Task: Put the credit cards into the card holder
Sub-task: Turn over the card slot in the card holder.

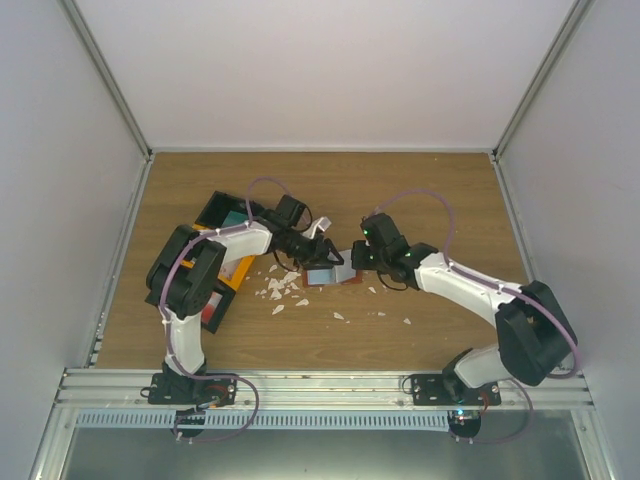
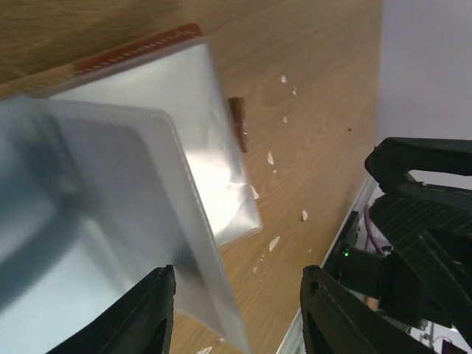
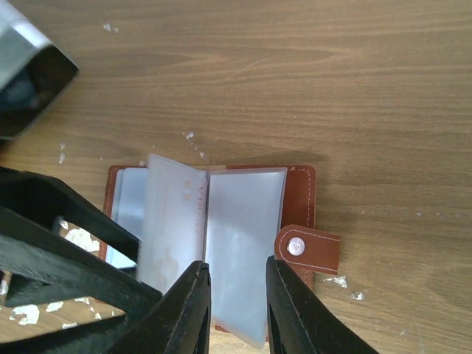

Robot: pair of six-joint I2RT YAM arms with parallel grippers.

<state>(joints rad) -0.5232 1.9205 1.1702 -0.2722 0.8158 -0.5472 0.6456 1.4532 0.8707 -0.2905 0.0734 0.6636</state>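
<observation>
The leather-like card holder (image 3: 301, 193) (glossy clear plastic sleeves (image 3: 243, 221)) lies on a matt wood-grain table (image 3: 332, 74).

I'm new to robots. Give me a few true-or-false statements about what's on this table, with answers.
1. The card holder lies open on the table. True.
2. Its snap tab is fastened. False: it sticks out loose at the holder's side.
3. Small white scraps litter the wood. True.
4. The black-and-orange tray sits by the right arm. False: it lies by the left arm.
5. The left claw is clamped shut. False: its fingers stand apart.
</observation>
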